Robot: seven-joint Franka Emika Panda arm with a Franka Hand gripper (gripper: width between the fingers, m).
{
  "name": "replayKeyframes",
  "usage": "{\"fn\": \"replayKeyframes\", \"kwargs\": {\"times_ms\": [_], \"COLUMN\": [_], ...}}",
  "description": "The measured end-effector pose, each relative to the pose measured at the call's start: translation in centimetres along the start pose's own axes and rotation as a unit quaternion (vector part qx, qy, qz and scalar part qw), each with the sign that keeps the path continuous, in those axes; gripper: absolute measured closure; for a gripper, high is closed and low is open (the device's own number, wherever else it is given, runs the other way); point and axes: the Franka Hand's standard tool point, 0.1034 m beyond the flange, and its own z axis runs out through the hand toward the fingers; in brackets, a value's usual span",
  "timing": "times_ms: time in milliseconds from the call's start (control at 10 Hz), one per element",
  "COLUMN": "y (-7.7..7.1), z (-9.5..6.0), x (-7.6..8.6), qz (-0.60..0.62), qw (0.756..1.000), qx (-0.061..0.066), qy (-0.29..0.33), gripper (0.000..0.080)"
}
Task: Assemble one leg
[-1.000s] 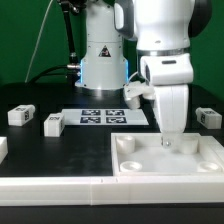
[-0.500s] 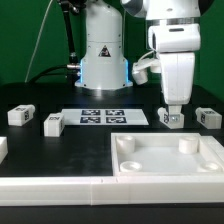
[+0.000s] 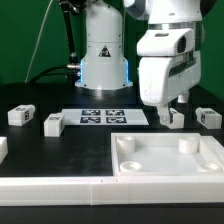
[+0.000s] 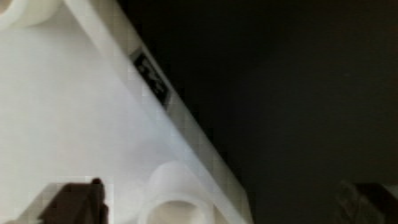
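Note:
Several small white tagged legs lie on the black table in the exterior view: one leg (image 3: 171,118) just under my gripper (image 3: 168,106), one (image 3: 208,116) at the exterior view's right, and two at its left (image 3: 20,115) (image 3: 53,123). My gripper hangs just above the near leg, open and empty. The large white square panel (image 3: 150,158) with round corner sockets lies in front. In the wrist view the panel's rim (image 4: 89,120) and a corner socket (image 4: 178,207) show between my wide-apart fingertips (image 4: 71,200). No leg shows there.
The marker board (image 3: 112,116) lies flat behind the panel, before the robot base (image 3: 103,60). A long white bar (image 3: 50,186) runs along the table's front edge. A white block (image 3: 2,148) sits at the exterior view's left edge.
My gripper rose from the panel's far right socket, moved back above the leg behind the panel, and now has turned and lifted slightly. The legs have not moved.

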Motion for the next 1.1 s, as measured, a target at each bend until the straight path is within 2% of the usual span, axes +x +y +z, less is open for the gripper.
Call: {"fn": "replayKeyframes", "kwargs": {"times_ms": [200, 300, 500, 600, 800, 900, 1000, 1100], "y": [-1.2, -2.2, -3.2, -3.3, -3.4, -3.4, -4.1, -6.6], "z": [0.3, 0.2, 0.0, -0.3, -0.2, -0.2, 0.0, 0.5], "x": [0.6, 1.3, 2.8, 3.7, 3.7, 3.7, 3.7, 4.2], "qz": [0.108, 0.167, 0.264, 0.291, 0.339, 0.334, 0.345, 0.350], "qw": [0.994, 0.986, 0.964, 0.956, 0.940, 0.942, 0.938, 0.936], "qx": [0.009, 0.011, 0.020, 0.022, 0.026, 0.026, 0.025, 0.027], "qy": [0.001, 0.002, 0.001, 0.000, 0.001, 0.001, 0.004, 0.002], "gripper": [0.0150, 0.0150, 0.0150, 0.0150, 0.0150, 0.0150, 0.0150, 0.0150]}}
